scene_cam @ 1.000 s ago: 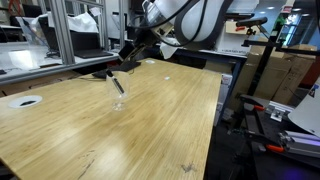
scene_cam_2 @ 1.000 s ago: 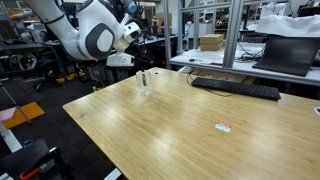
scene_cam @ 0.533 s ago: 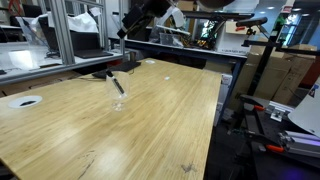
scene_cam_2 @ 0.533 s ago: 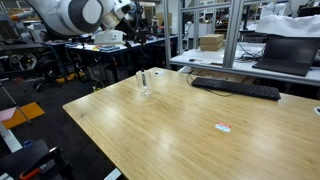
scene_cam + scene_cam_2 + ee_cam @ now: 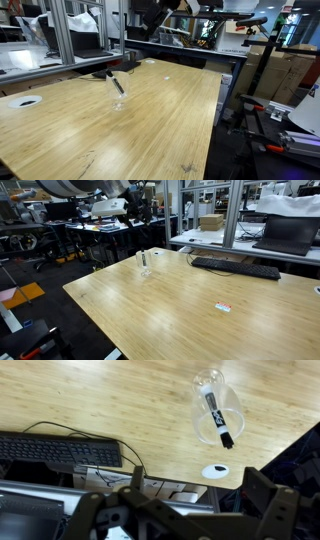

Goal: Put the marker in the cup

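- Arm [image 5: 155, 12]: high at the top edge of the frame in both exterior views, partly cut off, well above the table [image 5: 150, 125].
- Gripper [image 5: 195, 480]: bottom of the wrist view, fingers spread wide, holding nothing.
- Marker [image 5: 217, 418]: inside the cup [image 5: 205, 385], leaning, upper right of the wrist view.
- Cup: upright on the table, well apart from the gripper.
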`<state>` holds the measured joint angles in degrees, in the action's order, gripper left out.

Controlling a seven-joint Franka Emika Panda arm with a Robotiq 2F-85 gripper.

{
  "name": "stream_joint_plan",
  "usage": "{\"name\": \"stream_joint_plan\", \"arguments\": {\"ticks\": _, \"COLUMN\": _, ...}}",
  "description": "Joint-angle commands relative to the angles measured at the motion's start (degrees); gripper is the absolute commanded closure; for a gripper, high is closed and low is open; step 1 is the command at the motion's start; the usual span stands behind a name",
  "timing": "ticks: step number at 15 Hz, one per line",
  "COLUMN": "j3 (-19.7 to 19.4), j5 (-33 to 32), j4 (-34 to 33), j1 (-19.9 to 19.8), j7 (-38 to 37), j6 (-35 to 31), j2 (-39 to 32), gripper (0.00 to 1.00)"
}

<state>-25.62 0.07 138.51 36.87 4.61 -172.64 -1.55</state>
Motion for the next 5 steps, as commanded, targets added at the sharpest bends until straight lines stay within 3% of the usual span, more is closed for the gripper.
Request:
{"name": "stream_joint_plan", "arguments": {"ticks": 1, "j3": -1.70, "j5": -4.89, "j4": 0.28, "j1": -0.46, "j7": -1.74, "j6": 5.56, "j2": 1.66, "gripper": 0.00}}
{"name": "stream_joint_plan", "arguments": {"ticks": 5, "j3": -2.76, "j5": -9.01, "j4": -0.14, "j1": -0.19, "j7": -3.94, "j6": 9.75, "j2": 2.10, "gripper": 0.00}}
